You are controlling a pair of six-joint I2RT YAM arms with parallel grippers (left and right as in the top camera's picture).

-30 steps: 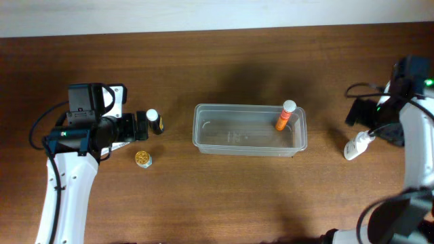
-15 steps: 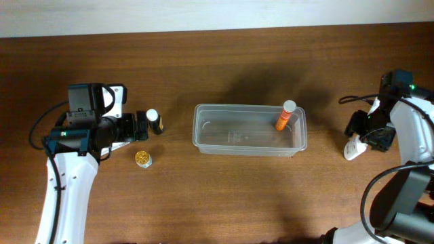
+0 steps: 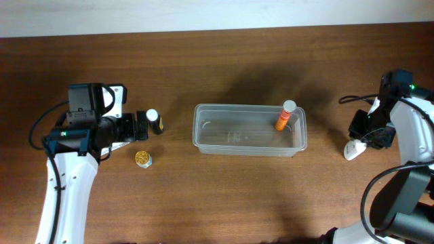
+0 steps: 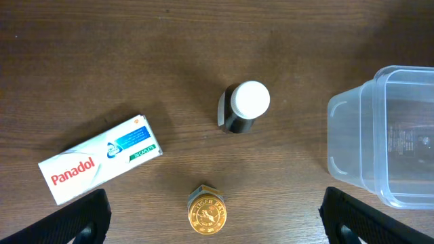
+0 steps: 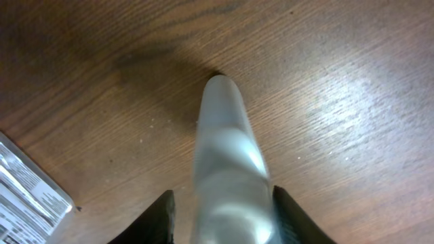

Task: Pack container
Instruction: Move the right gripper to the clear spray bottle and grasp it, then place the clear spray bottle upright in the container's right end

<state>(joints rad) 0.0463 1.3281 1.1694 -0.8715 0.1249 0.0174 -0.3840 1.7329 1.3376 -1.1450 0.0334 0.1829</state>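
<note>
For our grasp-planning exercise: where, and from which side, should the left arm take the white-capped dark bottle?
Take the dark bottle by its round body below the white cap, coming down from above. It stands upright, clear of the other items, so the open left fingers could straddle it.

Overhead: even, mid-bright light, with a soft shadow spreading from the container [image 3: 237, 139] toward 12 o'clock. My left wrist view is sharp and flat-lit. My right wrist view: white tube [image 5: 230, 169] too close and blurred, glare on the table [image 5: 352, 129] at 3 o'clock.
</note>
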